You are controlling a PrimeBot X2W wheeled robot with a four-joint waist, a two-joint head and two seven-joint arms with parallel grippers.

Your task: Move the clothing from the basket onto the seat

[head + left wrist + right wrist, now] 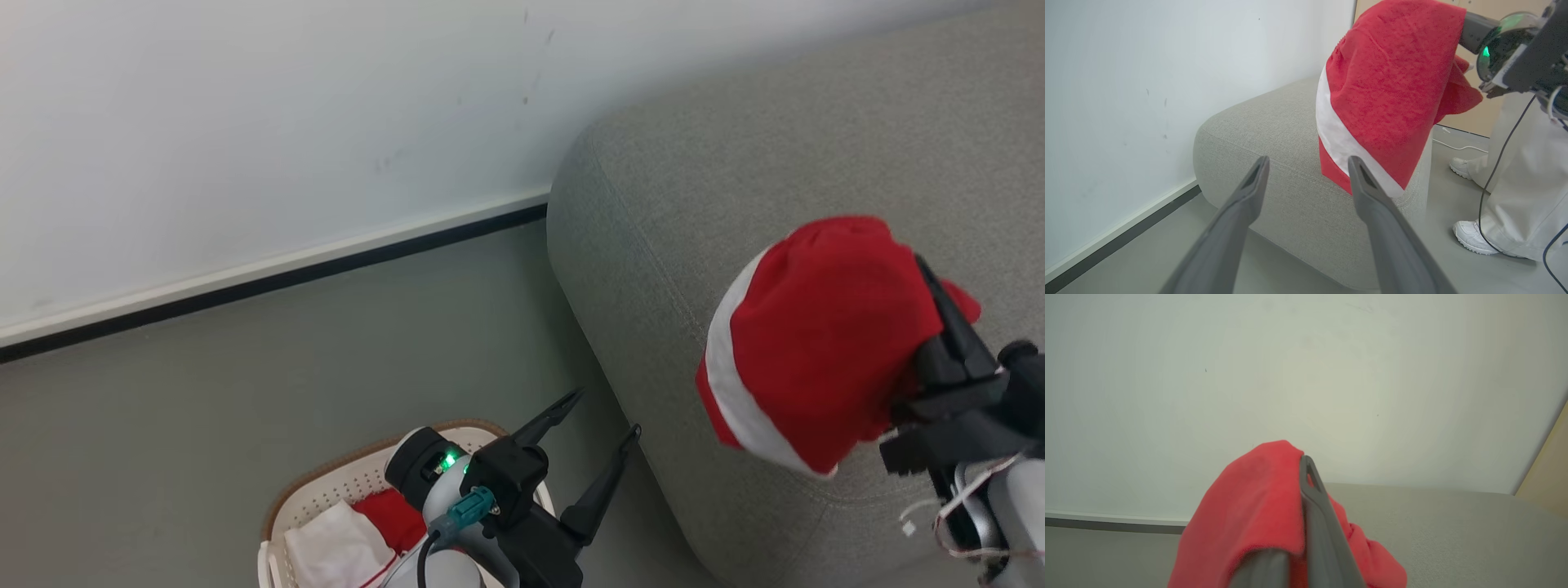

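A red garment with a white stripe (804, 351) hangs in the air over the near edge of the grey seat (735, 171), draped over my right gripper (927, 269), which is shut on it. The same red garment (1257, 506) covers the right gripper's fingers (1316, 506) in the right wrist view, and it (1392, 90) hangs above the seat (1282, 143) in the left wrist view. My left gripper (608, 412) stands open and holds nothing, above the cream basket (326, 490) on the floor. Red and white clothing (359, 535) lies in the basket.
A white wall with a dark skirting strip (269, 282) runs behind the grey floor (204, 408). A person's legs in white trousers and white shoes (1474, 239) stand beside the seat, near a wooden panel (1470, 118). A cable (1457, 146) trails on the floor.
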